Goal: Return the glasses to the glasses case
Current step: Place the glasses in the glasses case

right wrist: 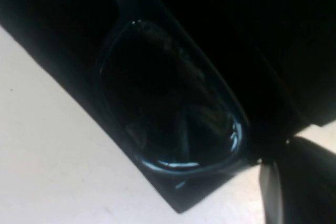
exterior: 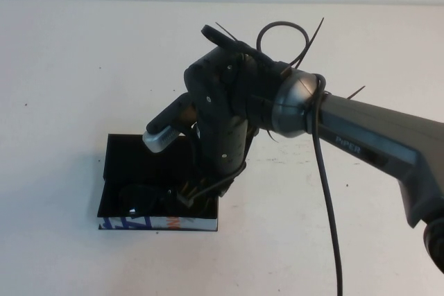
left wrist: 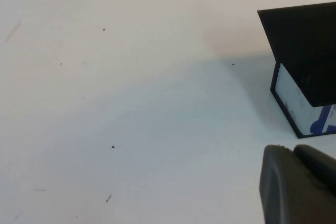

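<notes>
The black glasses case (exterior: 128, 157) lies open on the white table, its printed edge toward me. The dark glasses (exterior: 139, 197) lie low inside it, near the front edge. My right gripper (exterior: 196, 188) points down into the right end of the case. In the right wrist view a lens of the glasses (right wrist: 168, 103) fills the frame against the dark case wall (right wrist: 68, 72), and my right gripper (right wrist: 287, 149) sits shut at the frame's corner. My left gripper (left wrist: 294, 149) is shut and empty, low over the table, with the case (left wrist: 304, 40) a short way off.
The right arm (exterior: 374, 143) and its cable (exterior: 326, 206) reach in from the right over the table. White tabletop (exterior: 83, 67) surrounds the case on all sides. The left arm is out of the high view.
</notes>
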### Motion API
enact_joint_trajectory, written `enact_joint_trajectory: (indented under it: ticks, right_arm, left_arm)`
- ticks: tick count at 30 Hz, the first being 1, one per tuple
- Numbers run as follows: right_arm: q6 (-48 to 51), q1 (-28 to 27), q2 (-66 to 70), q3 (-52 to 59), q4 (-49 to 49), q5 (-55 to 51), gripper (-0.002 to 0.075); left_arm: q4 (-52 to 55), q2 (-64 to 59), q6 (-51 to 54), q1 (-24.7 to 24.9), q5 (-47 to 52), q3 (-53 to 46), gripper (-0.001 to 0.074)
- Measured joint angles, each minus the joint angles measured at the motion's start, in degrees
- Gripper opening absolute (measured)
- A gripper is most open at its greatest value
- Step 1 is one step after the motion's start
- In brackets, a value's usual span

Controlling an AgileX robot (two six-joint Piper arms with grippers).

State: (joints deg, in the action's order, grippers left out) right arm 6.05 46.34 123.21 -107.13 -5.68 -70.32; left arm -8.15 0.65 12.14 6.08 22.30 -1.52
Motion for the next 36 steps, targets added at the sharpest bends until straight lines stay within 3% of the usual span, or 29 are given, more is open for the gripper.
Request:
enact_joint_trajectory:
  ticks: [19, 36]
  right_arm:
    - [0.00, -0.08, 0.03, -0.19, 1.76, 0.15, -0.0011]
    - [3.11, -0.25, -9.74, -0.38, 1.76, -0.17, -0.0011]
  left_arm:
    - [0.00, 0.00, 0.00, 0.00, 0.00, 0.00, -0.0003]
    - [0.00, 0.00, 0.00, 0.00, 0.00, 0.00, -0.0003]
